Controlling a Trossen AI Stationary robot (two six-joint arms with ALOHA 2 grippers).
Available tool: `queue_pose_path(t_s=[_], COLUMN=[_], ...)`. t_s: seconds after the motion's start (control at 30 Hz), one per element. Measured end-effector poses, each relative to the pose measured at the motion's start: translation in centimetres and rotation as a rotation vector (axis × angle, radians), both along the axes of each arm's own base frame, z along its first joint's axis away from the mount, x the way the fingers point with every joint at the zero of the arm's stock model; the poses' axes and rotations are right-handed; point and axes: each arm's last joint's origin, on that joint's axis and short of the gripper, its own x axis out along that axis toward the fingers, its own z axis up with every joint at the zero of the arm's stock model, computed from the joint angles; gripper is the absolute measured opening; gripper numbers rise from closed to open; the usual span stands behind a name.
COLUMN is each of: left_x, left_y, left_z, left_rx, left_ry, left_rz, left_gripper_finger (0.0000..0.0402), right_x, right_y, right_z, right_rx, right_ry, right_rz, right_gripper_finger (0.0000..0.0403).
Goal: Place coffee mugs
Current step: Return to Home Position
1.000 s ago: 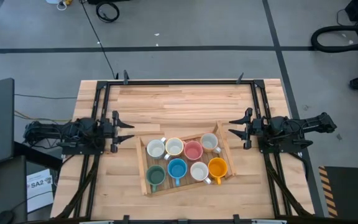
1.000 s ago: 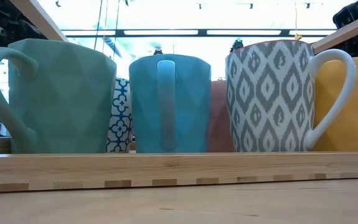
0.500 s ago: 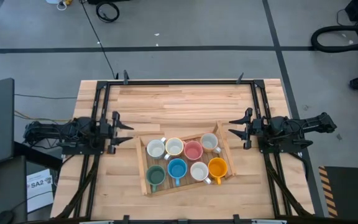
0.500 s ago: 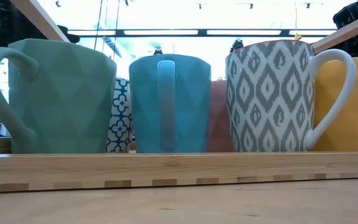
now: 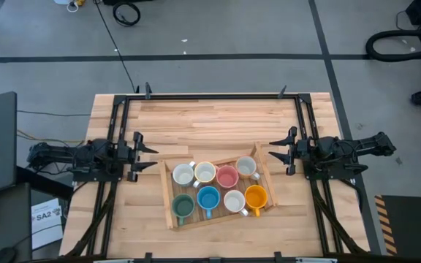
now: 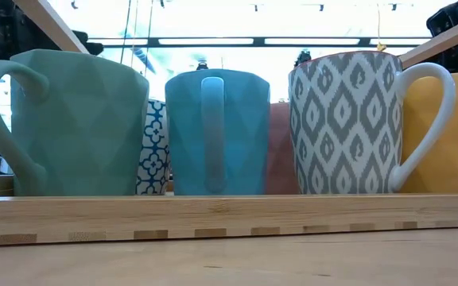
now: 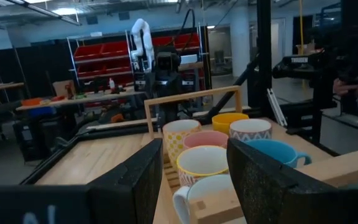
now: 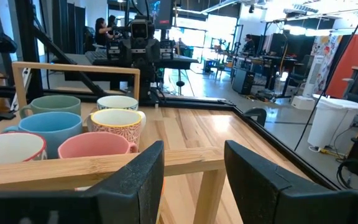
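In the low view the tray's front rail (image 6: 229,214) covers the bases of the 4 nearest mugs, and the picture's right edge cuts off most of the orange mug (image 6: 452,135). Of the row behind, only 2 slivers show: a blue-patterned mug (image 6: 154,147) between the green mug (image 6: 78,119) and the blue mug (image 6: 217,131), and the pink mug (image 6: 279,147) beside the grey-patterned mug (image 6: 344,119). The other 2 mugs are fully hidden there. From above, the mugs' patterns are too small to tell.

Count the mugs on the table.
8, in the rack: back row, white mug, cream mug, pink mug, pale mug; front row, green mug, blue mug, grey-patterned mug, orange mug. None hidden.
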Motion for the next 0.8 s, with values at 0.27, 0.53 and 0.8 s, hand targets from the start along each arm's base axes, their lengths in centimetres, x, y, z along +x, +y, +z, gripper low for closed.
queue_pose_path(t_s=[0.27,0.53,0.8], left_x=[0.0,0.1,0.1], left_y=[0.0,0.0,0.0], left_z=[-0.1,-0.8,-1.3], left_rx=[0.031,0.029,0.033], left_ry=[0.004,0.082,0.132], left_rz=[0.007,0.006,0.005], left_gripper_finger=[0.0185,0.0185,0.0185], right_x=[0.0,0.0,0.0], right_y=[0.0,0.0,0.0], right_z=[0.0,0.0,0.0], right_rx=[0.005,0.001,0.0], right_ry=[-0.001,0.0,0.0], right_rz=[0.0,0.0,0.0], right_gripper_finger=[0.0174,0.0174,0.0174])
